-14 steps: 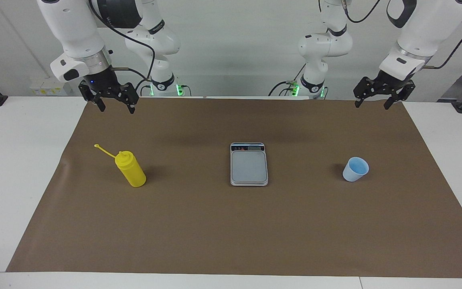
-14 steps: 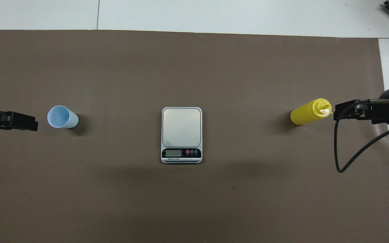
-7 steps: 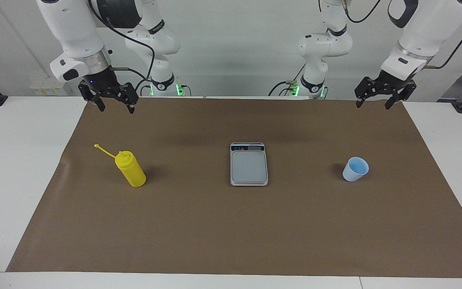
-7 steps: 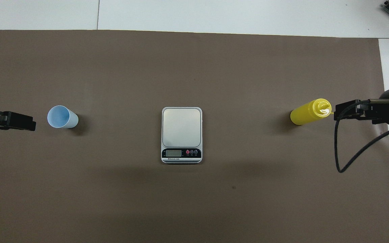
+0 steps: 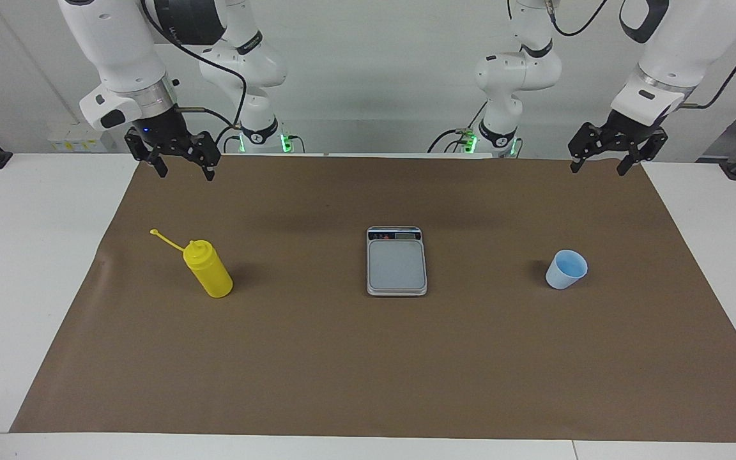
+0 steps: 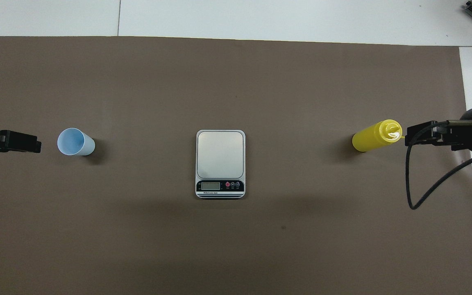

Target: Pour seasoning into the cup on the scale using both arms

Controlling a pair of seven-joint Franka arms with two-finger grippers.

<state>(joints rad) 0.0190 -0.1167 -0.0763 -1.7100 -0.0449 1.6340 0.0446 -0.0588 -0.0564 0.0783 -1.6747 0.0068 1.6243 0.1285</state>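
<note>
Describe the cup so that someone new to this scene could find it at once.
A brown mat covers the table, with a scale at its middle. Toward the left arm's end stands the cup, alone and upright. It is small, light blue and handleless, unlike the tall yellow bottle at the right arm's end.

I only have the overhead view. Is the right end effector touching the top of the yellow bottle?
Observer: No. The facing view shows the right end effector hanging high above the brown mat, clear of the yellow bottle.
Operator: Are its fingers open?
Observer: Yes, they are spread apart and hold nothing.
Operator: And the left one, beside the cup?
Observer: The left end effector is also raised and open, and it is not touching the cup.
</note>
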